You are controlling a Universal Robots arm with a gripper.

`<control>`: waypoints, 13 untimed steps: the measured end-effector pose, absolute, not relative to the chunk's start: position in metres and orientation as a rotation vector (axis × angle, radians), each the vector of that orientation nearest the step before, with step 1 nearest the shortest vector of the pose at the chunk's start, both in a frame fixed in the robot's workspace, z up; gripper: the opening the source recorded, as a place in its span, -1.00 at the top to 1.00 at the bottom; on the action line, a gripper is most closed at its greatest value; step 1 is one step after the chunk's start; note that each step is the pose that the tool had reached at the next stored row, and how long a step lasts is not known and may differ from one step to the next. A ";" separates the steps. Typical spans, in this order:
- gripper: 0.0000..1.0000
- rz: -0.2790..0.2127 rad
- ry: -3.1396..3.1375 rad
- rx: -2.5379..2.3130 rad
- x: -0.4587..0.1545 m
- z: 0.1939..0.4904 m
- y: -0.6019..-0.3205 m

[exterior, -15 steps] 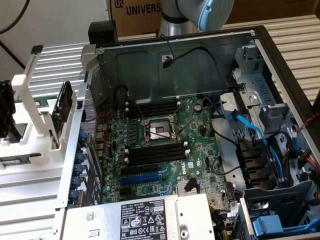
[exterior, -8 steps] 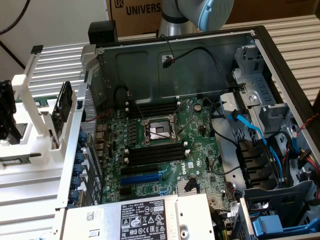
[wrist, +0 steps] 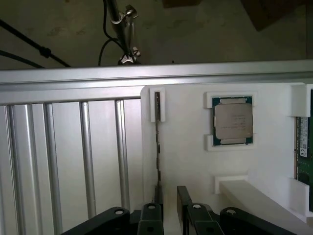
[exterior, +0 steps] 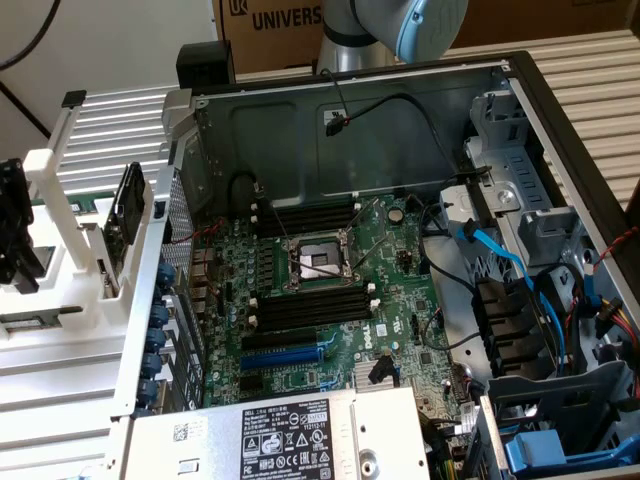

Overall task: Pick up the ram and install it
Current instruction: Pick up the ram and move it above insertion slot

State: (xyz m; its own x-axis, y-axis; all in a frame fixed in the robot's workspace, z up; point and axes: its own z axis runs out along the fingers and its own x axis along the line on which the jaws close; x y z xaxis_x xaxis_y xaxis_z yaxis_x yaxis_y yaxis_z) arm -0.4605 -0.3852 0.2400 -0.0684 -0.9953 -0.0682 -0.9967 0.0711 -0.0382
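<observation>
On the white fixture (wrist: pixel 186 161), edge-on ram (wrist: pixel 157 142) just ahead of the parted, empty fingers (wrist: pixel 183 198).

The exterior view looks steeply down into the computer case (exterior: pixel 280 120); the wrist view looks past the gripper (wrist: pixel 169 200), close onto the shared white holder (wrist: pixel 186 161).

A plain white wall (exterior: pixel 110 40) stands beyond the table's far edge, and a brown cardboard box (exterior: pixel 270 25) with dark printed letters stands against it. The table (exterior: pixel 590 70) is ribbed, silvery metal under even, soft light. In the wrist view, past the table's metal edge rail, lies a dull brownish floor (wrist: pixel 210 34), dimmer than the tabletop. Black cables (wrist: pixel 44 50) cross it, and a thin metal pole (wrist: pixel 117 22) rises near the rail.
</observation>
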 end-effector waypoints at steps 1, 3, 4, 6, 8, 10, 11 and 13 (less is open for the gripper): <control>0.47 0.028 2.242 -2.090 -0.461 0.240 -0.385; 0.47 0.029 2.242 -2.091 -0.461 0.238 -0.385; 0.47 0.029 2.242 -2.090 -0.461 0.237 -0.385; 0.47 0.030 2.243 -2.091 -0.462 0.233 -0.386; 0.47 0.038 2.247 -2.095 -0.462 0.232 -0.387; 0.47 0.054 2.255 -2.101 -0.462 0.231 -0.388; 0.47 0.065 2.260 -2.105 -0.462 0.231 -0.389; 0.47 0.083 2.265 -2.109 -0.462 0.231 -0.391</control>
